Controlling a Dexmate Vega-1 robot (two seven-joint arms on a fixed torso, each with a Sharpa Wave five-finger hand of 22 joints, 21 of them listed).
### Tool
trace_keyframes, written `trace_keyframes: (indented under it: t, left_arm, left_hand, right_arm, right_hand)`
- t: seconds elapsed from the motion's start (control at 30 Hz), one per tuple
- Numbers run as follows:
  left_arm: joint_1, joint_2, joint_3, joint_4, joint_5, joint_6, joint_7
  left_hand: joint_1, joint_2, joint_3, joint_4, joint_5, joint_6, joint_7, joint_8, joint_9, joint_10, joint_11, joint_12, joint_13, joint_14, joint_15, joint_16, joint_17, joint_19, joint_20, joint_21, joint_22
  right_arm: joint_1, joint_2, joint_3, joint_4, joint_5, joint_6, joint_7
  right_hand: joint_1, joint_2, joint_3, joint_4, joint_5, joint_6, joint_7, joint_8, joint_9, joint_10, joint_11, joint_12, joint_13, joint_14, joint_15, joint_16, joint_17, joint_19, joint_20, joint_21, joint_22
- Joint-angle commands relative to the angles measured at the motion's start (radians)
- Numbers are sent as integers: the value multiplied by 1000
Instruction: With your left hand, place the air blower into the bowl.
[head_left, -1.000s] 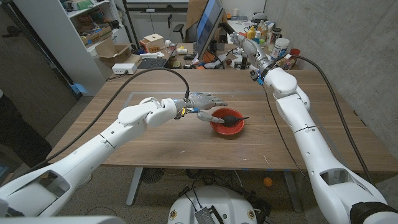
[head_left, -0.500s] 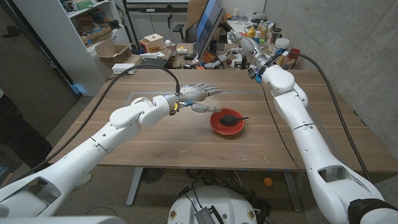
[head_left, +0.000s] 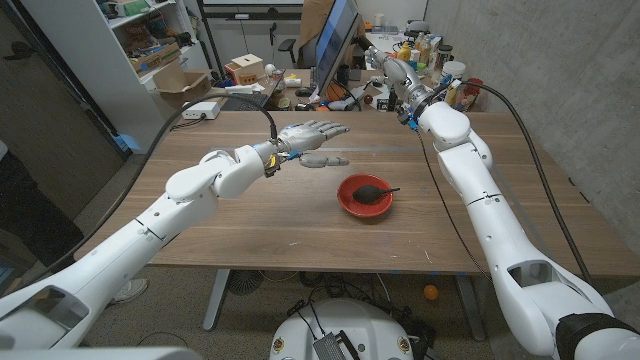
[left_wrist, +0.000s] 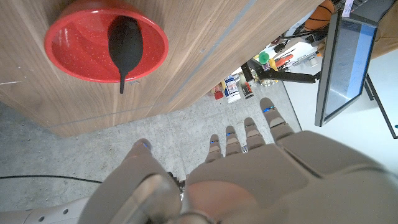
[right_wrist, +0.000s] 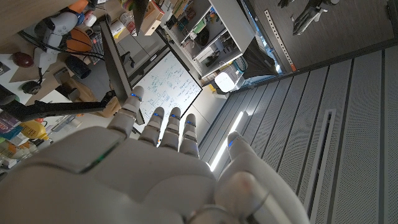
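On the wooden table (head_left: 250, 225), right of its middle, sits a red bowl (head_left: 366, 194) with the black blower (head_left: 372, 189) lying inside it, bulb in the basin and thin nozzle pointing over the rim toward the robot's right. The left wrist view shows the same: the blower (left_wrist: 124, 46) rests in the bowl (left_wrist: 68, 46), its nozzle tip reaching past the rim.

The left hand (head_left: 312, 132) hovers above the table, up and to the left of the bowl and well apart from it. Its fingers are stretched out and spread, thumb hanging lower, and it holds nothing. From the wrist camera the left hand (left_wrist: 249, 162) shows its palm side, fingers (left_wrist: 249, 134) extended and separate, with nothing between them.

The right hand (head_left: 390, 68) is raised beyond the far edge of the table, near the clutter of bottles (head_left: 440, 55) and a monitor (head_left: 335, 40) behind. In its wrist view the right hand (right_wrist: 155, 162) has its fingers (right_wrist: 168, 127) straight and slightly apart, empty, pointing toward a whiteboard (right_wrist: 165, 93) and shelves (right_wrist: 205, 31) across the room.

A black cable (head_left: 230, 115) arcs over the table to the left wrist.
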Motion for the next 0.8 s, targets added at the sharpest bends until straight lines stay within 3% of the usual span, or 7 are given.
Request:
trace_keyframes:
  t: [0.03,0.53,0.6,0.8]
  left_arm:
    - [-10,6,-22,-15,-46,36,-1]
    - [-6,-3,-44,-42,-123,69,-2]
    - [-1,-2,-48,-46,-132,71,4]
    - [13,0,-62,-62,-155,76,20]
  left_hand:
    - [-11,-2,-9,2,8,-24,3,-2,-1,-22,6,-3,-2,-22,5,-3,1,-13,4,-10,2]
    - [-41,-7,-31,10,13,-89,18,0,-5,-105,21,-8,-17,-90,17,-4,-1,-63,4,-59,2]
    - [-44,-7,-33,11,14,-92,19,0,-5,-111,24,-8,-18,-98,19,-4,-1,-67,4,-62,2]
    - [-55,-7,-40,15,17,-111,19,1,-5,-141,28,-9,-22,-125,25,-5,-1,-89,3,-80,3]
  right_arm:
    - [18,0,-3,22,-8,2,-3]
    - [28,-4,9,23,-16,-27,-6]
    - [31,-7,10,25,-16,-27,-2]
    - [34,-9,13,21,-22,-46,2]
  right_hand:
    - [3,-7,-3,2,6,5,0,6,4,7,4,4,2,2,-8,3,4,0,-4,-1,6]
    - [2,-8,-4,1,6,5,0,6,4,4,6,2,2,-1,-8,2,3,-4,0,-2,6]
    - [1,-9,-6,0,7,2,0,5,4,2,5,2,2,-8,4,0,3,-11,36,-4,6]
    - [0,-9,-7,-1,7,-2,-2,4,4,-2,0,1,2,-9,7,0,3,-19,64,-6,6]
